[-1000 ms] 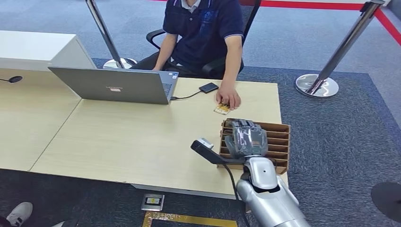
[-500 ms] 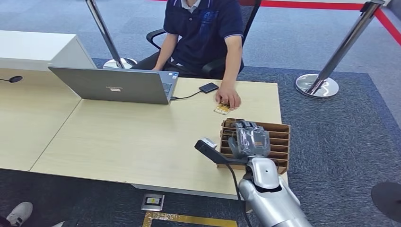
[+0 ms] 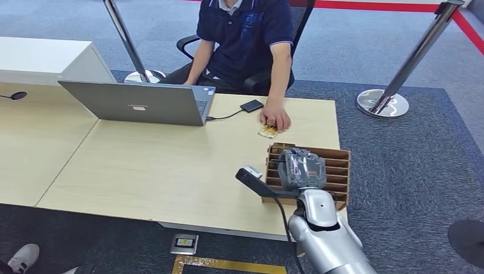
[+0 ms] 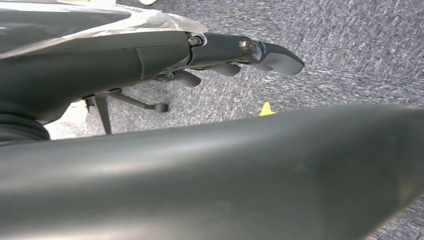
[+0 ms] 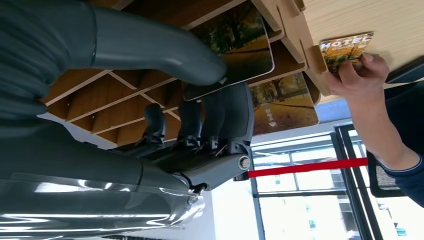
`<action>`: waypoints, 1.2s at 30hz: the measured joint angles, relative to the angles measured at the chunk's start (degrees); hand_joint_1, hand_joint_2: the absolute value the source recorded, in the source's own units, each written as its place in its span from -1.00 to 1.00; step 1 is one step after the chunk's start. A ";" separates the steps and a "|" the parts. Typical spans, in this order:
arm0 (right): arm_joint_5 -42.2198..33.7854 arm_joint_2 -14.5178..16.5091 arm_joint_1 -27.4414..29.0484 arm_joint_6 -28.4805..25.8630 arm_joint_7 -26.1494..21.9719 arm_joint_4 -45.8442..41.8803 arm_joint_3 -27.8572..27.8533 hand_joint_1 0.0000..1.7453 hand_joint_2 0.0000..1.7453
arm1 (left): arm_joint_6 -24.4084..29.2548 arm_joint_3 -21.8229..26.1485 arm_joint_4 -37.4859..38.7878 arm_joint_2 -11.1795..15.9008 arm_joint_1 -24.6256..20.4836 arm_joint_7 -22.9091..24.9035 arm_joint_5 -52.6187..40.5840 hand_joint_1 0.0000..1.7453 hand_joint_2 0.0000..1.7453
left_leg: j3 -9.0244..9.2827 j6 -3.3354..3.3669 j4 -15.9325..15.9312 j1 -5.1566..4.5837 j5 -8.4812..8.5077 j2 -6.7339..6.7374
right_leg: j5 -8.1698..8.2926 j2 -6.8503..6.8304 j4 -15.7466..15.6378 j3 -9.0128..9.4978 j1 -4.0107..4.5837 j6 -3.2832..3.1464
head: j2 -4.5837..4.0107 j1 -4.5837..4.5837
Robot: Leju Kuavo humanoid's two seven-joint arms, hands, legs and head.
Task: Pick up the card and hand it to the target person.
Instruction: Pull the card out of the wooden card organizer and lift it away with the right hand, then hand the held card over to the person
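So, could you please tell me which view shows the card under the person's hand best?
The right wrist view: the card shows its HOTEL print beneath the person's hand. The head view shows it small; the left wrist view faces carpet.

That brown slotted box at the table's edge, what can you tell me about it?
The slotted box looks like brown cardboard or thin wood, open on top, split by thin dividers into narrow rows. It sits flat at the near right corner of the table. The right wrist view shows picture cards with autumn trees standing in its slots. The robot's right hand is over it, thumb and fingers closing on one card.
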 joint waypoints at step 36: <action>5.02 -7.40 7.52 -1.28 -11.89 -31.99 4.10 1.00 1.00 | -0.46 0.52 0.05 -0.04 0.06 -1.11 -0.09 -1.00 -1.00 | 0.01 -0.01 0.01 0.00 0.01 0.01 | 0.05 0.00 0.01 -0.01 0.00 -0.01 | 0.00 -0.01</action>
